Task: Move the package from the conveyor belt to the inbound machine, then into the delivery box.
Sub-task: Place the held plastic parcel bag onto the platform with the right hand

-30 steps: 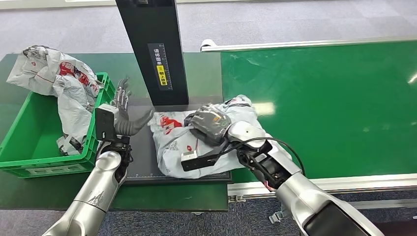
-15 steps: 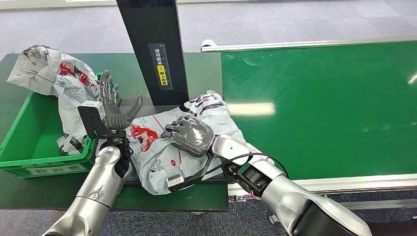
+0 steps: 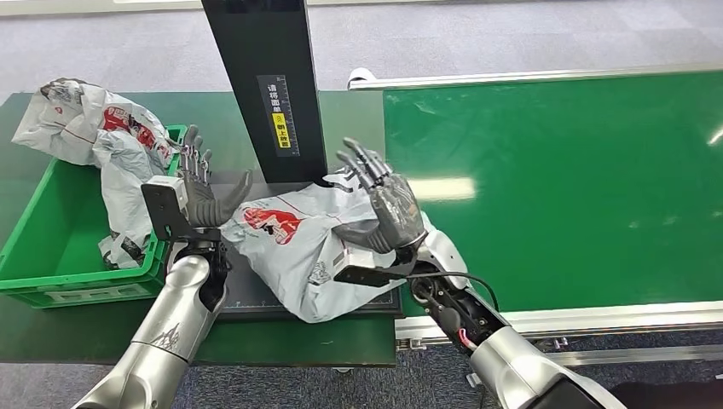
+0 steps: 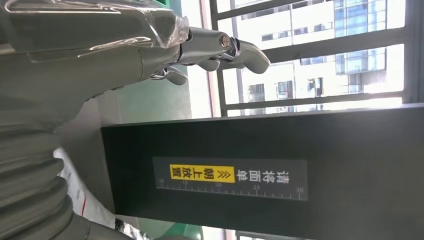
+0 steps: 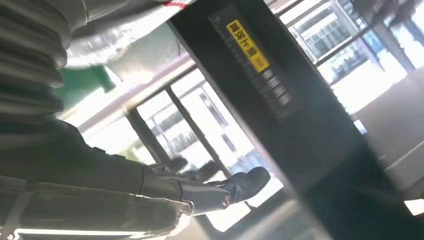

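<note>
Crinkled glossy grey plastic mailer bag; smooth, sheeny green rubbery conveyor belt; hard moulded green plastic crate; brushed silver metal arms.

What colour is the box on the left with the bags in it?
The box is bright green. It shows best in the head view.

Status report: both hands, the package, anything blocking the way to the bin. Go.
Left hand open beside the package. Right hand open, raised over package's right edge. Package on inbound machine plate. Green bin already holds another bag.
</note>
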Motion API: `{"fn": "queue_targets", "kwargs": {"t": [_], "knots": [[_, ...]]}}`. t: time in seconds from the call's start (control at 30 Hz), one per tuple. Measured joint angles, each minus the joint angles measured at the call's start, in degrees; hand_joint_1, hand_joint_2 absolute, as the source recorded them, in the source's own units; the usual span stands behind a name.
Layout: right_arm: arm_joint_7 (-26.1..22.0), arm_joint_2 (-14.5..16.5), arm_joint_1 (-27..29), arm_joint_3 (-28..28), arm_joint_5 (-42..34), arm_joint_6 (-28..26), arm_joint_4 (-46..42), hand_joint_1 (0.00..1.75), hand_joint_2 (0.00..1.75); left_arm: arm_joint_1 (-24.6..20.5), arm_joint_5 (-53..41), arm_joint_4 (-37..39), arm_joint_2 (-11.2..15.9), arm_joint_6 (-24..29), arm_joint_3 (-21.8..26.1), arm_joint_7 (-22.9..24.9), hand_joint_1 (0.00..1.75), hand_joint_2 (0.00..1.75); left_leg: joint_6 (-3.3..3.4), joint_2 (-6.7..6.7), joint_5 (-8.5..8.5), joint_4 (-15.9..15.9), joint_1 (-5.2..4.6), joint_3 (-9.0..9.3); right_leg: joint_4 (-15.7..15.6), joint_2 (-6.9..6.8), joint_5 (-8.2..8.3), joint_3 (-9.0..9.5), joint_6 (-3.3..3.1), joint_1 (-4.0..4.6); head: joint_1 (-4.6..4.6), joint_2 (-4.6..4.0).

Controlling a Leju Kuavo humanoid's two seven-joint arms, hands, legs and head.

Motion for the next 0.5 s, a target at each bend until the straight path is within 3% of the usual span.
{"fn": "queue_targets", "kwargs": {"t": [0.17, 0.3, 0.4, 0.5], "knots": [[-1.15, -0.18, 2.66, -6.71, -15.01, 10.84, -4.41, 0.0, 1.75, 1.21, -0.6, -0.24, 0.75, 0.48, -0.13, -0.08, 0.0, 1.75, 0.0, 0.0, 0.0, -0.01, 0.01, 0.01, 0.01, 0.0, 0.0, -0.01, 0.0, 0.01, -0.01, 0.0], [1.86, -0.93, 4.67, -11.1, -25.03, 22.35, -9.04, 0.0, 1.75, 2.51, -2.64, -1.1, 1.67, 1.57, -0.56, -0.36, 0.0, 1.75, 0.0, 0.01, 0.0, -0.01, 0.01, -0.01, 0.01, 0.0, 0.0, -0.02, 0.0, 0.01, -0.01, 0.0], [5.12, -2.0, 4.82, -12.09, -26.04, 28.03, -10.0, 0.0, 1.75, 3.16, -5.39, -1.7, 2.38, 2.19, -1.2, -0.31, 0.0, 1.75, 0.0, 0.01, -0.01, 0.0, 0.0, -0.01, 0.0, 0.0, 0.0, -0.01, 0.0, 0.0, 0.0, -0.01], [6.54, -2.8, 4.48, -12.03, -24.51, 29.75, -9.78, 0.0, 1.75, 3.64, -8.11, -2.05, 2.82, 2.66, -1.92, 0.03, 0.0, 1.75, 0.0, -0.01, 0.0, 0.0, 0.0, -0.01, 0.0, 0.0, 0.0, 0.0, 0.0, 0.0, 0.0, -0.01]]}}
